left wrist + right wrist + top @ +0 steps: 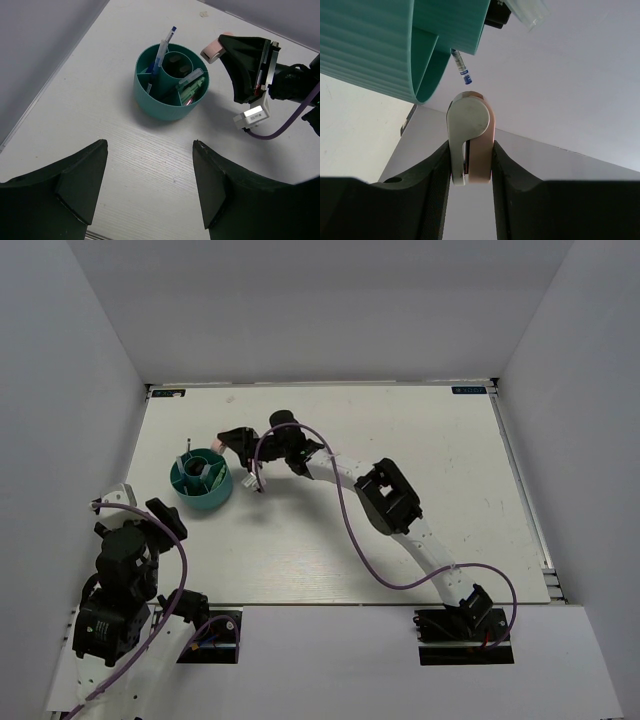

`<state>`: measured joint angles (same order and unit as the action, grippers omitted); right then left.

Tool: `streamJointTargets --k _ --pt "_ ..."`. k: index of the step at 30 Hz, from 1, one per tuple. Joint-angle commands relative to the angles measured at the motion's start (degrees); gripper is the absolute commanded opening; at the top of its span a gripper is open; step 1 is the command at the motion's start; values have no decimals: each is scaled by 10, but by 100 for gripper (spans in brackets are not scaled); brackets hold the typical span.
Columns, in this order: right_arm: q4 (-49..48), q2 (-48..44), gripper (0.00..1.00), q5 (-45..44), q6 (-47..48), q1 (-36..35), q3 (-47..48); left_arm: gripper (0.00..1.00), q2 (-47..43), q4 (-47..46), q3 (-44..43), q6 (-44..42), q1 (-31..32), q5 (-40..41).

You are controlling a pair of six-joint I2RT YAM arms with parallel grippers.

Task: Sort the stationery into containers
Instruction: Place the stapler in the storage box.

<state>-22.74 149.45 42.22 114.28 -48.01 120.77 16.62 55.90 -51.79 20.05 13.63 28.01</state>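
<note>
The round teal container (205, 502) stands on the left part of the table; in the left wrist view this container (167, 109) holds a blue pen (162, 50), pale green markers (192, 90) and black markers (175, 60) in its compartments. My right gripper (228, 440) hovers just right of and behind it, shut on the pink-and-white block (470, 130). The block (215, 50) sticks out past the right gripper's (471, 143) fingertips, beside the container's rim (380, 45). My left gripper (150, 145) stands open and holds nothing, near the left arm's base (165, 520).
White walls close the table on the left, back and right. A purple cable (350, 530) loops along the right arm. A small pale scrap (203, 14) lies on the table behind the container.
</note>
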Motion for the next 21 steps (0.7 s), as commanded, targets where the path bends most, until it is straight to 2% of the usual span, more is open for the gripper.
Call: streamJointTargets --k 1,21 --pt "-5 8 0 4 234 -6 25 79 0 5 5 6 2 -1" --pt "2 34 0 -27 213 -27 64 79 -4 14 9 14 1 -2"
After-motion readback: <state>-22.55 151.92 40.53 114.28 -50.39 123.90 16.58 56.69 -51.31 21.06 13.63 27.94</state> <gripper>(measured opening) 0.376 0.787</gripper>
